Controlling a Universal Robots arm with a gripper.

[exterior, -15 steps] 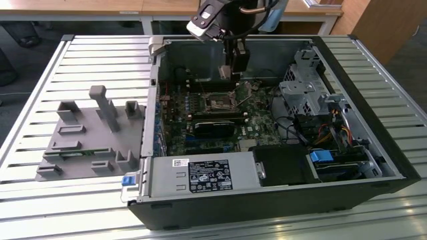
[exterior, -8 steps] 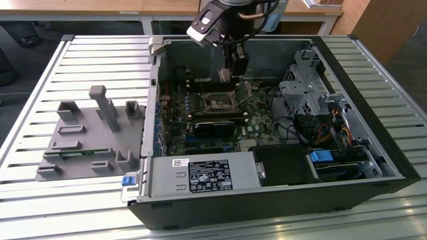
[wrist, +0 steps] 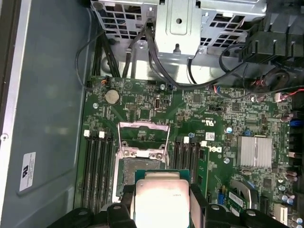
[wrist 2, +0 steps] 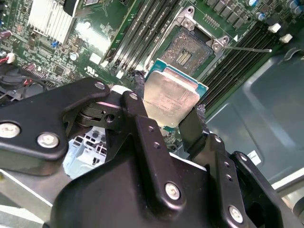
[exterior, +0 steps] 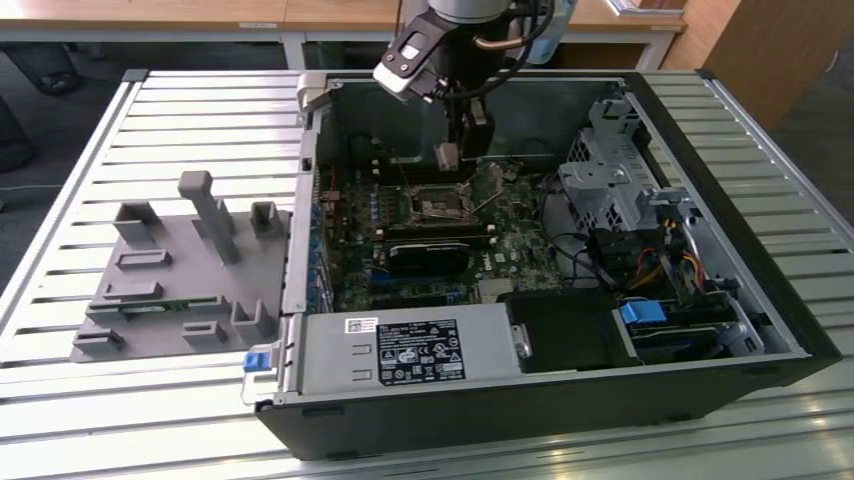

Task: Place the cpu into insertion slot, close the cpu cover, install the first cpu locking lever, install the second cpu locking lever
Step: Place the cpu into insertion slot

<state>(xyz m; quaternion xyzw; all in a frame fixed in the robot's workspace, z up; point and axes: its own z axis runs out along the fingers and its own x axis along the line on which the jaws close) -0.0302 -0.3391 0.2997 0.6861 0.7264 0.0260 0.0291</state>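
Note:
My gripper (exterior: pixel 449 158) hangs inside the open computer case, shut on the cpu (wrist 2: pixel 171 97), a flat square chip with a silver top and a green edge. In both wrist views the black fingers (wrist 2: pixel 137 118) clamp two opposite sides of the chip (wrist: pixel 161 199). The insertion slot (wrist 2: pixel 187 50) lies bare on the green board, a short way off from the chip and apart from it. In the first wrist view the cpu hides part of the slot (wrist: pixel 130 168). The cpu cover (wrist: pixel 142 137) stands raised at the slot's far side. A thin metal lever (wrist 2: pixel 247 49) sticks out beside the slot.
Black memory slots (wrist: pixel 97 166) flank the socket on both sides. A finned heatsink (wrist: pixel 256 151), a drive cage (exterior: pixel 614 180) with cables and a power supply (exterior: pixel 407 350) crowd the case. A grey fixture (exterior: pixel 174 270) stands on the slatted table at the exterior view's left.

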